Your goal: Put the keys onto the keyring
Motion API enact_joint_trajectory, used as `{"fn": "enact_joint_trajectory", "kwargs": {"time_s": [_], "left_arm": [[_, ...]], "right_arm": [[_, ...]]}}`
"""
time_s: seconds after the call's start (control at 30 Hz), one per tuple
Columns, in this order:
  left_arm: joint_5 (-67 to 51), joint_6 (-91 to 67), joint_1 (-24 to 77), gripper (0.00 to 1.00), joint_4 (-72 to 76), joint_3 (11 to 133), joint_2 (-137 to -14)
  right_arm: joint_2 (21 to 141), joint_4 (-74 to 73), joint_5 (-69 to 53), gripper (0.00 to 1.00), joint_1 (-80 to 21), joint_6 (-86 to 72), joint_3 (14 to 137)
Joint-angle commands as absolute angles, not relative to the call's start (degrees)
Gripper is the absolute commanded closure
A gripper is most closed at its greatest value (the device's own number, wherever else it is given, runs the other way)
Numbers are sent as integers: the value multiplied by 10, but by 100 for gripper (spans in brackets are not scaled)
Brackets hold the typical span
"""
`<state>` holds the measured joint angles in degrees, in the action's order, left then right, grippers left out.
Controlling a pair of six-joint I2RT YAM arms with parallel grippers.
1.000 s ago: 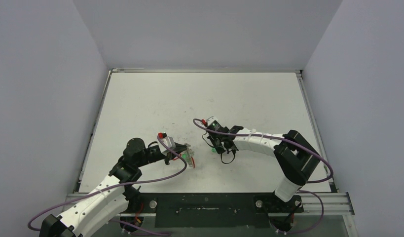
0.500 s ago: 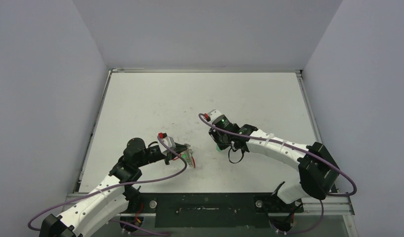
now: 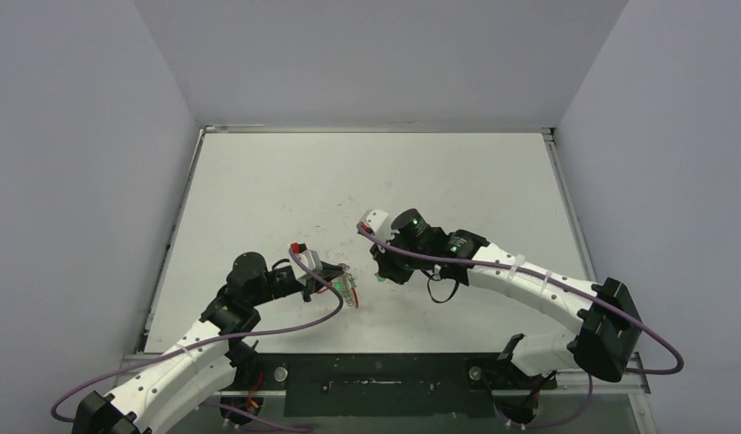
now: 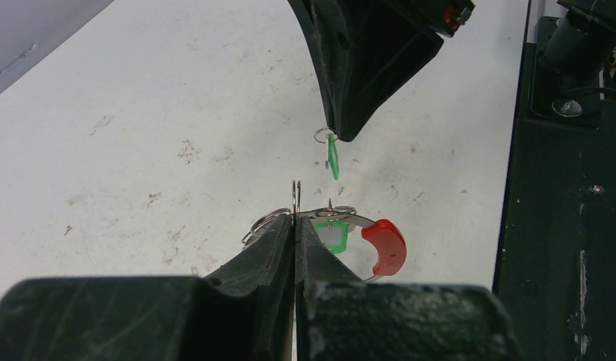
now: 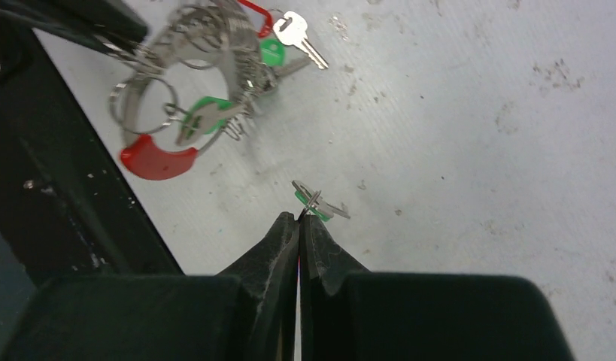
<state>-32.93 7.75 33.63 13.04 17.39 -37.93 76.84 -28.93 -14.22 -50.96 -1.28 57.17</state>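
Observation:
My left gripper (image 4: 295, 219) is shut on a metal loop of the keyring (image 4: 342, 218), whose red arc (image 4: 383, 245) and one hung green tag (image 4: 335, 236) show just past the fingers. In the top view the left gripper (image 3: 336, 282) holds the keyring (image 3: 347, 289) near the table's front middle. My right gripper (image 5: 299, 218) is shut on the small ring of a green-tagged key (image 5: 318, 204), which hangs from its tips (image 4: 332, 156) a little above and beyond the keyring. The keyring (image 5: 186, 113) carries more keys, one silver key (image 5: 299, 31) lying out beside a red tag (image 5: 253, 12).
The white table (image 3: 366, 181) is scuffed, with grey walls on three sides. A black rail (image 3: 375, 371) runs along the near edge and shows at the right of the left wrist view (image 4: 568, 188). Purple cables loop off both arms.
The right arm has swung its elbow out to the right and brought its gripper, with the green-tagged key, leftward closer to the keyring. The left arm has not moved.

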Motion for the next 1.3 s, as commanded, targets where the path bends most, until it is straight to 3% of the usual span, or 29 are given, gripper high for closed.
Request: {"fn": "enact_joint_trajectory", "kwargs": {"time_s": [0.0,1.27], "left_arm": [[-343,71,339,100,163,183,-379],[-349,72,339,100,173,183,-385]], "right_arm": [[765,-301,-182,100,-545,23,629],[842,-330,-247,100,-587,49,743]]}}
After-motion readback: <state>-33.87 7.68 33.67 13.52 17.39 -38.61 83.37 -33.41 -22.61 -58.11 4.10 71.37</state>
